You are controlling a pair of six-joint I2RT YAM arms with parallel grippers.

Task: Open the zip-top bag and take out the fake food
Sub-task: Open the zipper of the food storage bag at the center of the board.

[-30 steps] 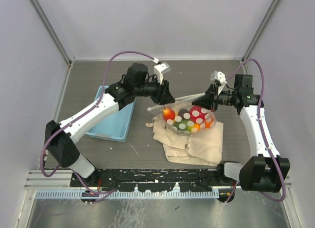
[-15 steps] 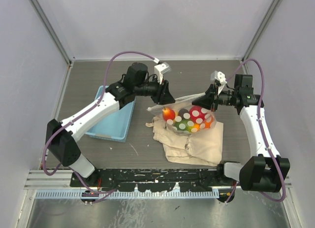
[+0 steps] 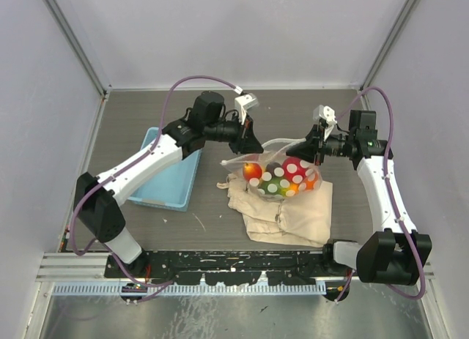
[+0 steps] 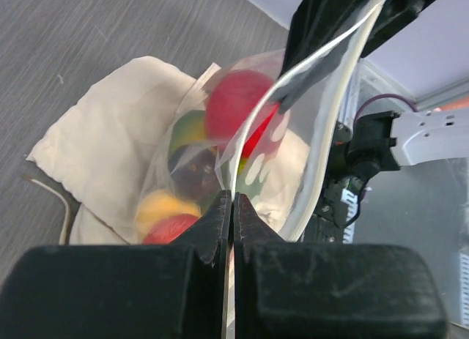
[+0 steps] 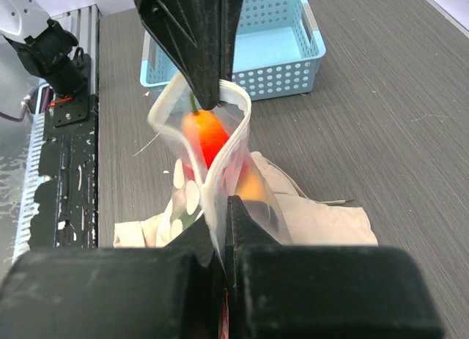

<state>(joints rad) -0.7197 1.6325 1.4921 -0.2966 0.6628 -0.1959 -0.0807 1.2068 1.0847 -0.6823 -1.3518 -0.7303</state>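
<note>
Fingers: your left gripper [image 4: 232, 200] is pinched shut on one lip of the zip-top bag [image 3: 272, 179], your right gripper [image 5: 222, 207] on the opposite lip | Relation: mouth runs arm to arm, bowed open, both equally near | Fake food [image 3: 253, 169] inside, bag held up above cloth bag [image 3: 293, 216] | Writing: none readable
</note>
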